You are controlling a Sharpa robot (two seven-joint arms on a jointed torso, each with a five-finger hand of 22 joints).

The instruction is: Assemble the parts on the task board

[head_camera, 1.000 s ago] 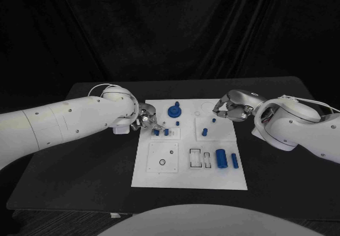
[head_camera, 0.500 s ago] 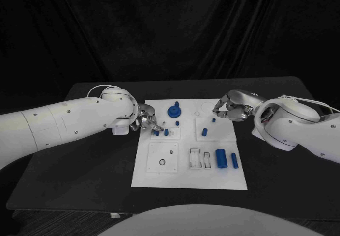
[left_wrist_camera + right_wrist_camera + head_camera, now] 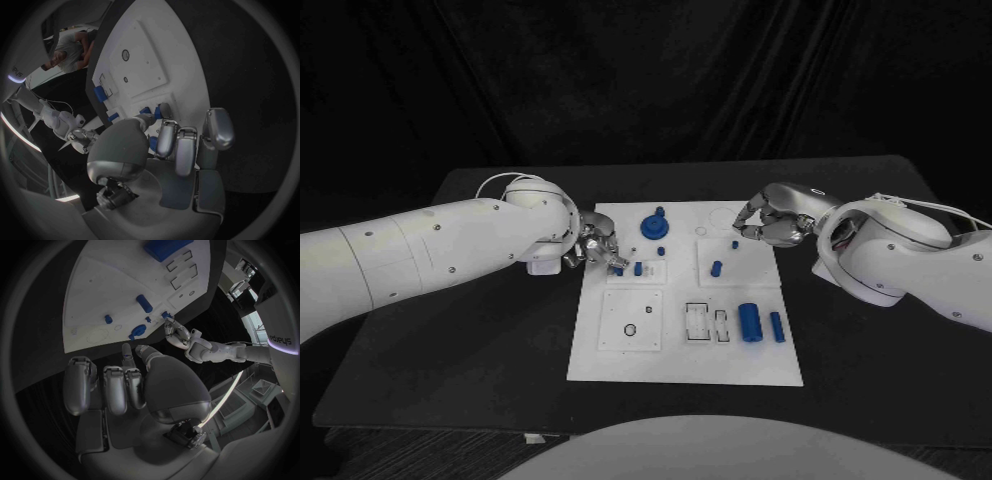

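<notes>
Left hand sits at the task board's left edge, fingers curled around a small blue part in the upper-left section. Right hand hangs over the board's far right corner, fingers curled in, nothing in it. Two blue cylinders lie near the right edge.

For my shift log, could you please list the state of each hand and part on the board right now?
left hand: fingers closed around a small blue part at the board's left edge
right hand: fingers curled, holding nothing visible
task board: flat on the table
large blue knob: upright on the board
two blue cylinders: lying side by side
blue peg: upright on the board
</notes>
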